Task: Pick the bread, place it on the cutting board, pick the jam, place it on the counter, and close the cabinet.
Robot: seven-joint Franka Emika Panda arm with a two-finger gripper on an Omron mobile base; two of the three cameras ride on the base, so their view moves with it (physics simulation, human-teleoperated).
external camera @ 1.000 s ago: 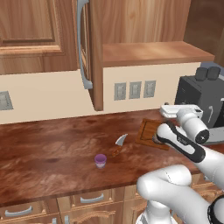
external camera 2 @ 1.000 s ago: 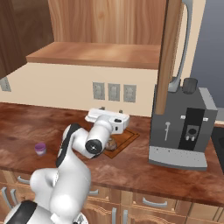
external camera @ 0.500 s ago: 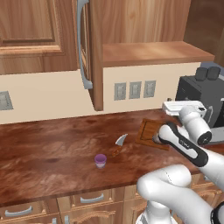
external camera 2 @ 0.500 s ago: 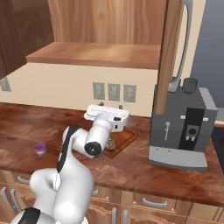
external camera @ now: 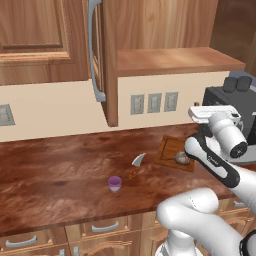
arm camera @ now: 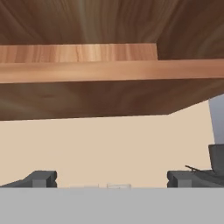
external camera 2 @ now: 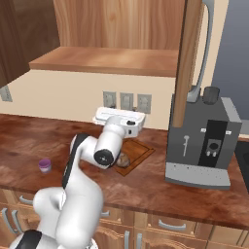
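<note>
Brown bread [external camera: 181, 158] sits on the cutting board [external camera: 169, 150]; purple jam [external camera: 115, 183] stands on the surface [external camera: 60, 175]. Cabinet [external camera: 104, 60] door hangs open (jaws spread, holding nothing).

Base views flank the counter [external camera: 60, 175]; hand view faces the shelf [arm camera: 78, 65]

Bystanders on the worktop and wall

A curved grey-bladed knife [external camera: 137, 161] lies flat; a dark coffee machine [external camera 2: 203, 143] stands at the right end; three wall outlets [external camera: 154, 102] sit in a row on the cream backsplash, one more, possibly another outlet [external camera: 5, 115], far left.
</note>
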